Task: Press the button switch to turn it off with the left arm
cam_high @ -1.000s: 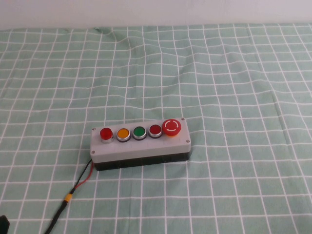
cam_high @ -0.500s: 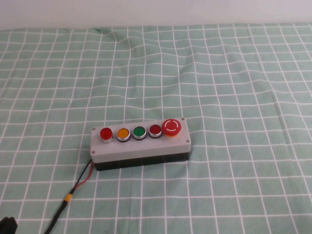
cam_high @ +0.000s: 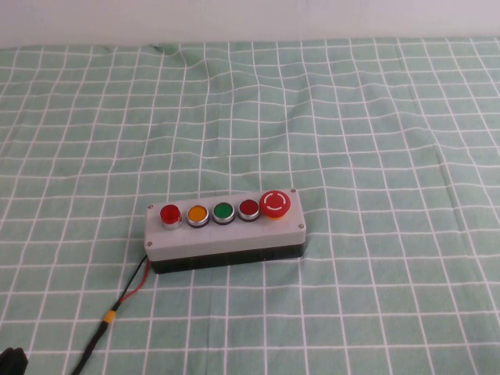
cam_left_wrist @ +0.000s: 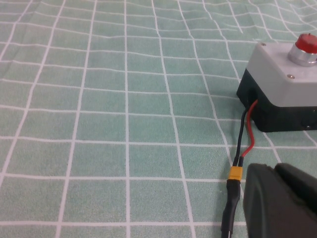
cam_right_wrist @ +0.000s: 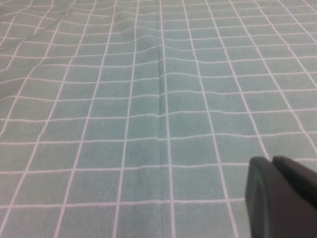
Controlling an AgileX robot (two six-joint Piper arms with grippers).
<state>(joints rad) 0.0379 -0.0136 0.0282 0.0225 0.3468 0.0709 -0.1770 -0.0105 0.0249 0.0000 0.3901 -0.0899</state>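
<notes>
The left arm [cam_high: 11,361] shows in the high view only as a small black tip at the near-left corner, well short of the grey box [cam_high: 225,234] and apart from it. In the left wrist view the left gripper [cam_left_wrist: 280,201] is a dark blurred mass in the foreground, low over the cloth [cam_left_wrist: 124,99] and near the box's left end; whether its fingers are parted or together cannot be told.

The box lies flat on the green checked cloth, its long side running left to right. Along its top, from left: the button switch [cam_high: 169,214], bright red with a silver ring, at the left end; then an amber button [cam_high: 197,213], a green button [cam_high: 223,212], a darker red button [cam_high: 248,208], and the large mushroom button [cam_high: 276,204] at the right end. Red and black wires [cam_high: 134,283] leave the box's near-left corner and join a black cable [cam_high: 94,344] through a yellow connector [cam_high: 110,316].

The left wrist view gives the box's left end close up, with the switch on top and the wires dropping to the connector beside the gripper. The right wrist view shows no box, only cloth and the right gripper [cam_right_wrist: 282,198], dark and blurred above it, its finger state likewise unreadable; the high view does not show this gripper.
</notes>
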